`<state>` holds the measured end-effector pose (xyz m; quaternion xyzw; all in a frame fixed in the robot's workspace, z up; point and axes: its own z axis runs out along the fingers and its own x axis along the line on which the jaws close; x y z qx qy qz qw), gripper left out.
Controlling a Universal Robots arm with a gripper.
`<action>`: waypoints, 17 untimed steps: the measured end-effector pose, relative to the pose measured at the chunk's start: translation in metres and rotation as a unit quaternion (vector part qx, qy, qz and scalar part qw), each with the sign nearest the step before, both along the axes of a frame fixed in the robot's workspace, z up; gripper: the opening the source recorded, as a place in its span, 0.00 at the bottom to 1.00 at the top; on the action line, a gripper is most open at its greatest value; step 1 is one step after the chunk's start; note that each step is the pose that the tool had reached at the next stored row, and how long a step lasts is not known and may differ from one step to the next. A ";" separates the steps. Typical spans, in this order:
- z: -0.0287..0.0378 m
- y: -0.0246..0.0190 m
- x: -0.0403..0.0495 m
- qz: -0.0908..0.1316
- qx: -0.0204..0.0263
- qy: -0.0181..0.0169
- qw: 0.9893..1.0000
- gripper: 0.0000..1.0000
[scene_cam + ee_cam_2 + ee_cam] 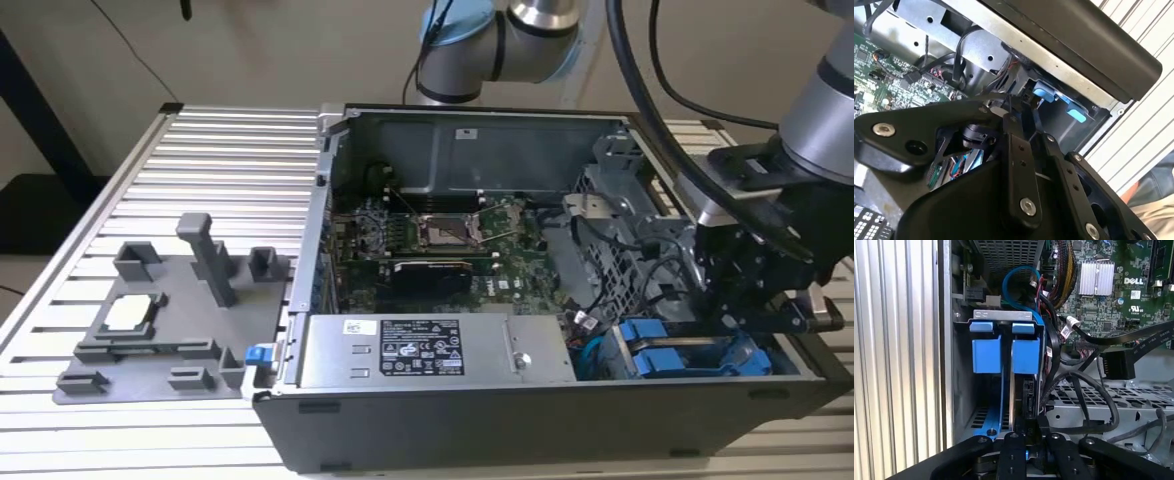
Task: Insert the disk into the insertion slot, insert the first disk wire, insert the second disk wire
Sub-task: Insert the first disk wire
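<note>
The disk stands on its edge inside the insertion slot. In the first wrist view, a thin pale edge with a blue rail beside it runs down into the grey metal bay, below the two blue tabs at the mouth. I judge that it is already seated, because the bay is only as wide as the drive and can guide it in this posture alone. How deep it sits I cannot tell.

The gripper is at the slot, at the end away from the blue tabs. Its fingers are drawn together with hardly any gap, probably so that they fit into such a narrow place. Whether something thin is pinched between them I cannot tell, since the tips are dark against dark parts.

The black cables loop just beside the bay, near enough to reach the drive. One black plug appears to lie free on the perforated metal.

The computer case lies on its side on the slatted table with its open side up, which lets the arm come in from above. The power-supply box is just beside the slot, toward the exterior view's left. A grey fixture stands well apart on the table
</note>
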<state>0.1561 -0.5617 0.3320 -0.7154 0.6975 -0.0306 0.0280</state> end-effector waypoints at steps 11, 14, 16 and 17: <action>0.0361 0.0000 0.0000 0.000 0.000 0.000 1.000 0.33; 0.0496 0.0000 0.0000 0.000 0.000 0.000 1.000 0.33; 0.0589 0.0000 0.0000 0.000 0.000 0.000 1.000 0.33; 0.0628 0.0001 0.0000 0.000 0.000 0.000 1.000 0.33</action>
